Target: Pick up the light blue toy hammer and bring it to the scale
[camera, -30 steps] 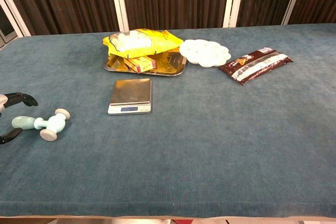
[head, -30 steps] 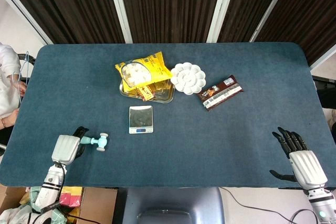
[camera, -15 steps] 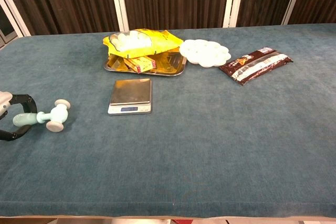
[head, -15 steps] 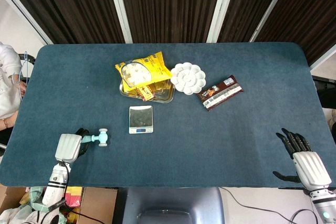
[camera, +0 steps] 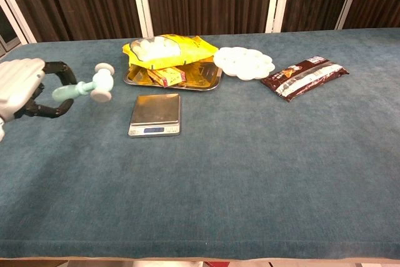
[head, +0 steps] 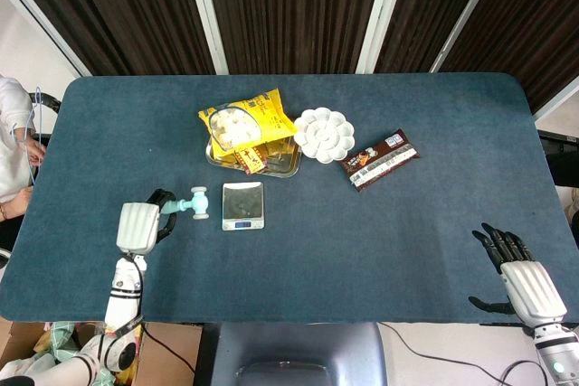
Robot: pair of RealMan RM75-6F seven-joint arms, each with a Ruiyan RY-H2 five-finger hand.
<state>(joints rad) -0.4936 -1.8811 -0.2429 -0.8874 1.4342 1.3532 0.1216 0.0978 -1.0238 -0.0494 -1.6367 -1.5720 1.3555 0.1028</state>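
Note:
My left hand (head: 140,226) (camera: 22,87) grips the handle of the light blue toy hammer (head: 189,204) (camera: 87,84) and holds it lifted above the table. The hammer's head points right, just left of the small silver scale (head: 242,204) (camera: 155,114), a short gap away. The scale sits flat in front of the metal tray, with nothing on its plate. My right hand (head: 526,281) hovers at the table's near right corner, fingers spread and holding nothing; the chest view does not show it.
Behind the scale stands a metal tray (head: 280,165) (camera: 209,79) with a yellow snack bag (head: 242,123) (camera: 164,49) on it. A white flower-shaped dish (head: 324,134) (camera: 244,62) and a brown snack packet (head: 381,159) (camera: 304,77) lie to the right. A person (head: 14,146) sits at the left edge.
My left hand closed on the hammer's handle, lifted it off the table and carried it up and to the right toward the scale. The right hand barely shifted.

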